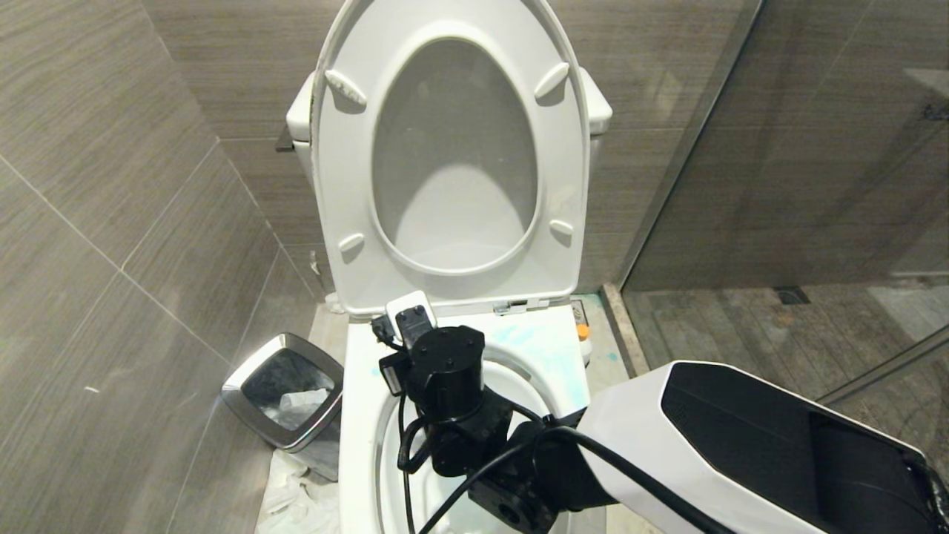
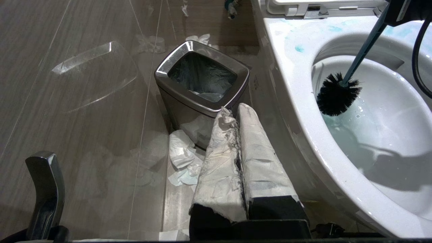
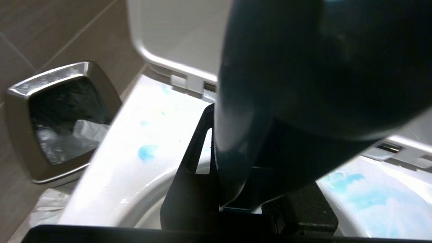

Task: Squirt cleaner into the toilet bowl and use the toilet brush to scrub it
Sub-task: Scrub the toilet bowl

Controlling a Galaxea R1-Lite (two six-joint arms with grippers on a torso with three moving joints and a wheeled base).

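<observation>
While grey wood-grain tiles (image 1: pixel 111 185) line the room, the right gripper (image 3: pixel 236 189) clamps the slim teal toilet brush (image 2: pixel 337 94) inside the glossy white toilet bowl (image 2: pixel 290 87); turquoise cleaner (image 3: pixel 145 152) dabs its rim at twelve o'clock. The left gripper (image 2: pixel 236 116) hangs shut, empty.

We see grey wood-grain wall tiles (image 1: pixel 111 185) behind and left of a square steel waste bin (image 1: pixel 285 389). Crumpled tissue (image 2: pixel 182 155) lies on the floor (image 2: pixel 84 135) at the bin's foot; well right, a glass partition (image 1: pixel 815 148).
</observation>
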